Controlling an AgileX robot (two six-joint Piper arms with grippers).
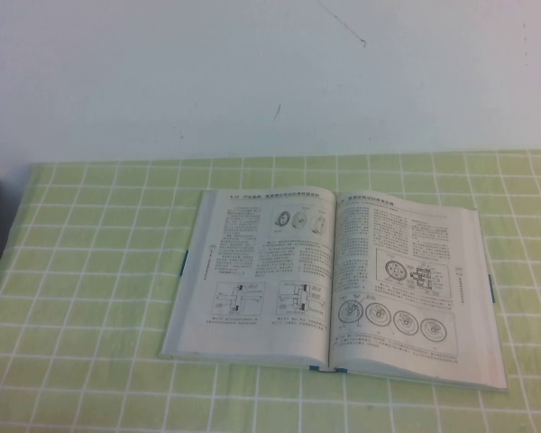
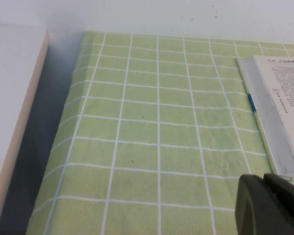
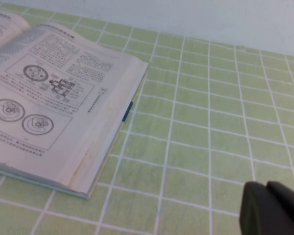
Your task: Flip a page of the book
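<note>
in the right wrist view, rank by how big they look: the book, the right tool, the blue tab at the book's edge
1. the book, largest
2. the right tool, dark and shut, cut off by the picture's corner; its nearness to the camera inflates it
3. the blue tab, smallest

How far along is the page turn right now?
Done: can't tell; the book lies open and flat, the page with round drawings on its right half. In hand: nothing; the left gripper hovers over the cloth left of the book, the right gripper, shut, to its right. Left: no leaf is lifted.
</note>
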